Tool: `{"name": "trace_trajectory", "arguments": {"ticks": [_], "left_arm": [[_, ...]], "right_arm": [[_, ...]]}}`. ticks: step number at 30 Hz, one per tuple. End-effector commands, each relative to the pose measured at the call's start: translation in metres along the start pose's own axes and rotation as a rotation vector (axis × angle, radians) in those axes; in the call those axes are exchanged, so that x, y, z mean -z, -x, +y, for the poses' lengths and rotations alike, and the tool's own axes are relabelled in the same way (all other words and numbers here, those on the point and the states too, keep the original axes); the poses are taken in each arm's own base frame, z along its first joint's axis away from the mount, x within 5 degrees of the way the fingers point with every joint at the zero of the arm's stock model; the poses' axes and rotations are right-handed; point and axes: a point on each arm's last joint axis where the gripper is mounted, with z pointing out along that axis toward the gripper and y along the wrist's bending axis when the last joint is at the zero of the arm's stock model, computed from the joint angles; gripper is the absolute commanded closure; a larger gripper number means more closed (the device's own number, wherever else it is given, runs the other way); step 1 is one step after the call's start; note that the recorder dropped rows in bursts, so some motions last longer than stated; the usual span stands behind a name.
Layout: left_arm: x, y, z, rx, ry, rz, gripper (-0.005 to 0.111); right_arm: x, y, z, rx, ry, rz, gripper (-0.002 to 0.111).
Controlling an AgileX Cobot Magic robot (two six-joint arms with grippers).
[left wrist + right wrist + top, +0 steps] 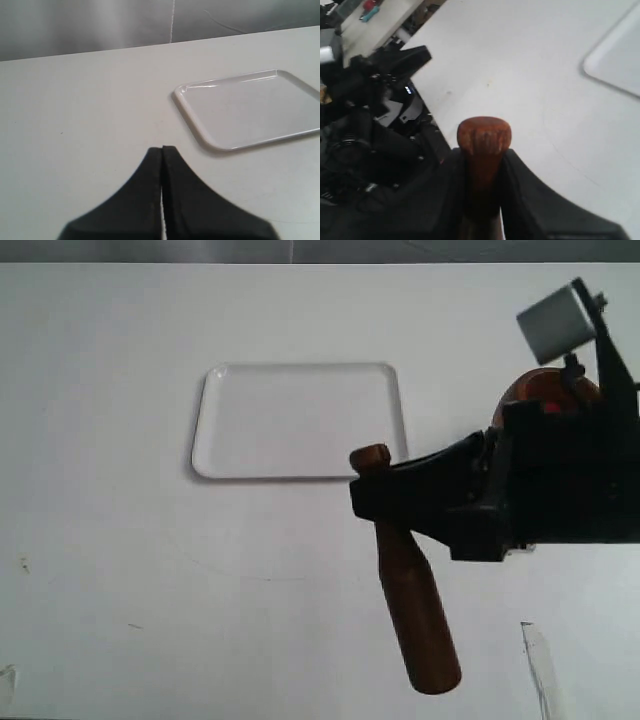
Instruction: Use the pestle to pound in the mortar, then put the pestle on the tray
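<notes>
- left gripper [162, 148]: jaws pressed together, nothing between them; parked over bare table [100, 540], well apart from the work
- tray [300, 420]: flat on the table, nothing on it; looked like thin, light plastic, so I'd expect it to skid if the pestle landed hard; the low rim should stop a rolling club
- pestle [412, 605]: in the right gripper [375, 490], off the tray's near right corner in the exterior view; knob end up, thick end slanting down towards the camera (couldn't tell if that end touched the table)
- jaws were closed down to the width of the thin handle, clamped just under the knob; right wrist view showed the knob [483, 137] sticking out past the fingers [520, 175]
- handling, my read: solid wood, stiff, not fragile; most of the mass sat in the thick end, far from the grip, so it would want to swing or pivot in the pads; the finish looked smooth, so slip was possible; the knob worked as a stop against pull-through; the neck grip seemed right
- mortar [530, 390]: far right, mostly hidden behind the right arm; only a bit of rim and some red showed
</notes>
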Motion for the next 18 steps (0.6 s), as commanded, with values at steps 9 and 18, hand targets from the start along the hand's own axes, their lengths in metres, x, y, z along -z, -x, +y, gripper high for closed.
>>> {"name": "trace_trajectory", "arguments": {"ticks": [9, 18], "left_arm": [[0.0, 0.0, -0.001, 0.012, -0.008, -0.007, 0.107], [0.0, 0.0, -0.001, 0.012, -0.008, -0.007, 0.107]], "right_arm": [[0.058, 0.042, -0.071, 0.4, -1.138, -0.342, 0.108], [0.08, 0.029, -0.076, 0.294, -1.357, 0.078, 0.108]]}}
